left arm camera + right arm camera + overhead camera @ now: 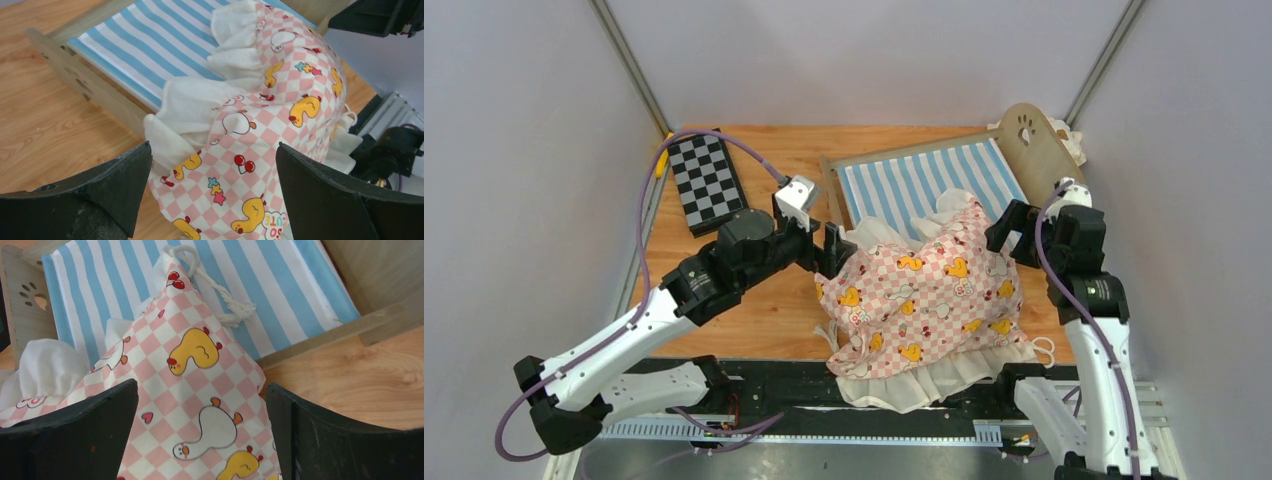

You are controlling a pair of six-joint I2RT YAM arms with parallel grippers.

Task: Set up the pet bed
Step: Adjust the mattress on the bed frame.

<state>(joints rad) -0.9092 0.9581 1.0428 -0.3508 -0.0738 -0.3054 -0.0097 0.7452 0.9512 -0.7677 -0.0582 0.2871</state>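
The pet bed (929,178), a light-wood frame with a blue-and-white striped base (150,40) and a paw-print headboard (1029,140), sits at the back right of the table. A pink checkered ruffled cushion (929,290) lies crumpled over the bed's near end and spills toward the table's front edge. My left gripper (832,243) is at the cushion's left edge, and its jaws stand wide open over the fabric (214,150). My right gripper (1012,232) is at the cushion's right edge, also open, with the checkered cloth (200,370) below it. Neither grips anything.
A black-and-white checkerboard (707,180) lies at the back left. A small cream pillow (1076,138) peeks out behind the headboard. A white cord tie (225,295) on the cushion's corner rests on the stripes. Grey walls close in on both sides.
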